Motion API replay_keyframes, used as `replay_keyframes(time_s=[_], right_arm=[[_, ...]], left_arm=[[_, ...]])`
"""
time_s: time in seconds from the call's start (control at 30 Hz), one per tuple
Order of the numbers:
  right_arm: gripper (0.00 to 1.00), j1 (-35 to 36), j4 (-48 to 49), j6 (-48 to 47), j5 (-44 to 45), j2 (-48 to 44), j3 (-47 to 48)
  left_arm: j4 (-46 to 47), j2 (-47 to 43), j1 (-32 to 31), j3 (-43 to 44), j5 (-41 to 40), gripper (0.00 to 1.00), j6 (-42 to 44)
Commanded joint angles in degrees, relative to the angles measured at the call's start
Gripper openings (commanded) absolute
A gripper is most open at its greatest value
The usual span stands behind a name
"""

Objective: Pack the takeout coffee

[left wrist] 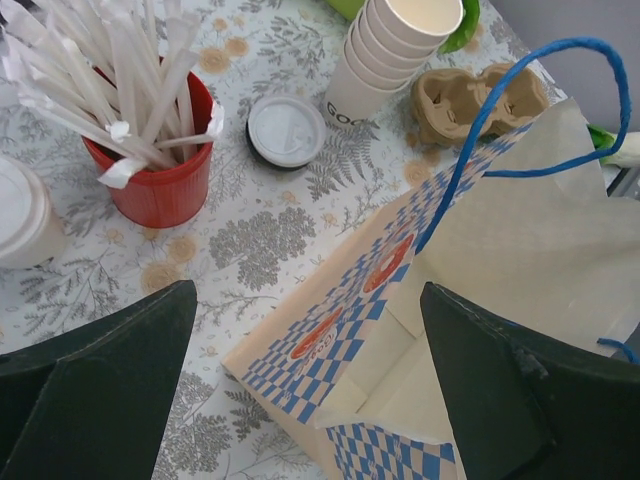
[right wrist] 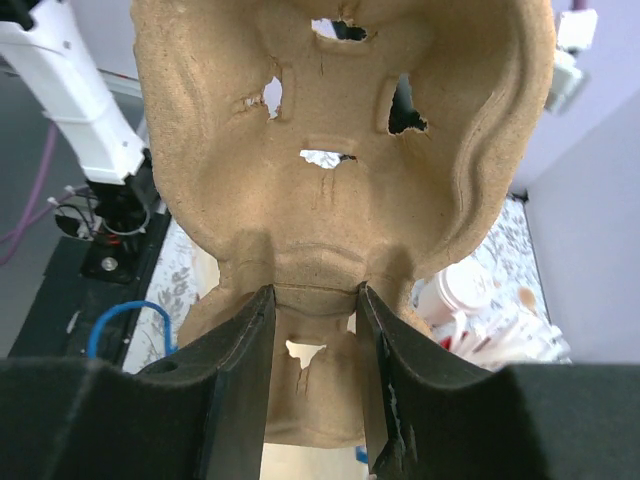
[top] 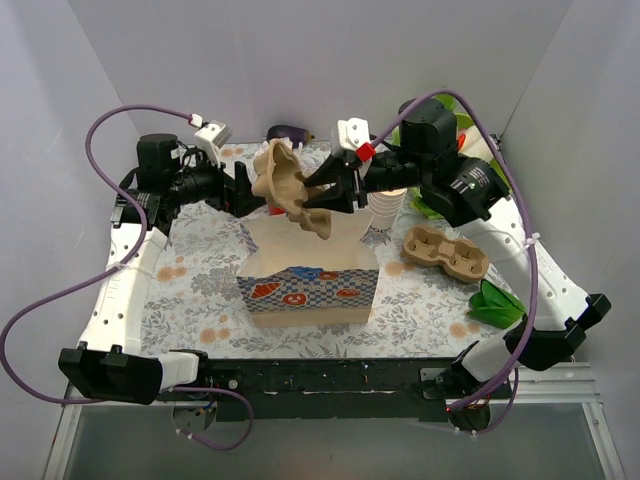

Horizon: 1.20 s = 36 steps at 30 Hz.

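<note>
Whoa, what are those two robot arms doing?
They are packing a takeout coffee. The right gripper holds a brown moulded-cardboard cup carrier up in the air above the open blue-checked paper bag. The left gripper is open and empty, over the bag's edge. The small cream-white paper cup with its round white lid sits on the flowered table, not packed yet.

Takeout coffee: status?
Left tool open, empty. Right tool shut on pulp carrier, above open bag. Takeout coffee lidded, on table beside red cup, unpacked.
</note>
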Motion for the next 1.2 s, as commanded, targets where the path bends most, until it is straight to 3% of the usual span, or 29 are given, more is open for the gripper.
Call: replay_keyframes(time_s=[0.0,0.13,0.3,0.57,1.17], right_arm=[[0.01,2.4,6.5,1.0,-3.9,-2.2,-2.7],[0.01,2.9,7.1,-0.9,-2.6,-3.0,-9.1],[0.01,4.1,7.2,-8.3,1.2,-5.6,-17.1],[0.01,4.6,5.7,-10.5,3.7,-6.6,-22.2],[0.01,4.6,-18.6,-25.1,14.4,-10.9,-23.6]], left_arm=[[-2.7,-2.1,0.3,-1.5,2.7,0.97,1.3],[-4.0,-2.5,0.2,-2.4,9.0,0.97,3.1],[-7.0,-2.3,-0.6,-3.5,7.6,0.97,6.9],[-13.4,-2.2,-1.0,-3.3,5.7,0.97,13.1],[-26.7,-3.9,-1.6,1.5,1.4,0.96,22.5]])
